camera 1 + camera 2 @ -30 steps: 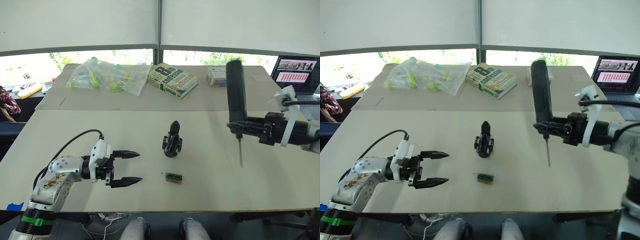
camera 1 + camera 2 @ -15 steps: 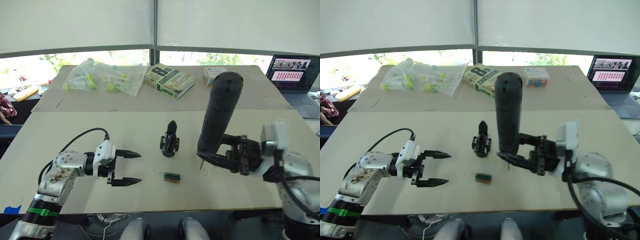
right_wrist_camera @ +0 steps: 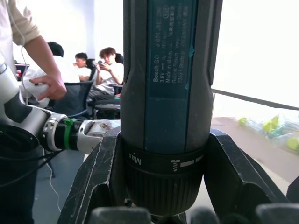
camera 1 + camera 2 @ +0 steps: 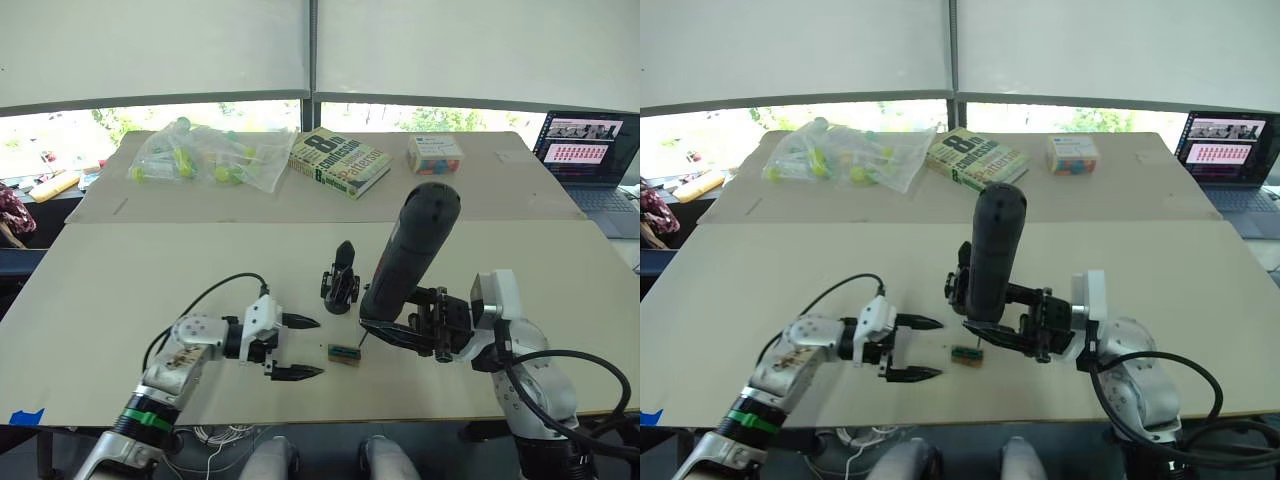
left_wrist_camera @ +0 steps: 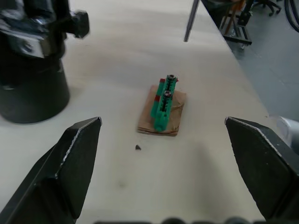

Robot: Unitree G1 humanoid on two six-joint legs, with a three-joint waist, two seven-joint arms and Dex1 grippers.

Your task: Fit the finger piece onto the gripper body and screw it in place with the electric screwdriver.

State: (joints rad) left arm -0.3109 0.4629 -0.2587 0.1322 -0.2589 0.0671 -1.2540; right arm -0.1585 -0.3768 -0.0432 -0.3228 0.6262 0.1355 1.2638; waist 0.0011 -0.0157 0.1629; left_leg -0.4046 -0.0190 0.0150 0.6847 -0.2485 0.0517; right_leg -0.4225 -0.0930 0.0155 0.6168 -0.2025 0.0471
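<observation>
I hold the screwdriver clamped in my right gripper, forearm low over the table and reaching in from about 4 o'clock. Its long axis leans: the rounded matte-black butt is up toward 1 o'clock, the thin metal bit down toward 7 o'clock, tip well above the tabletop near the green block. In the right wrist view my fingers wrap the ribbed collar marked "Max".

The gripper body stands upright mid-table, just at 11 o'clock of the bit, round base down and pointed black finger up.

My left gripper lies low on the table from 8 o'clock, jaws spread wide and empty, tips aimed at the block. That block is a small green-and-black rectangle on a brown pad.
</observation>
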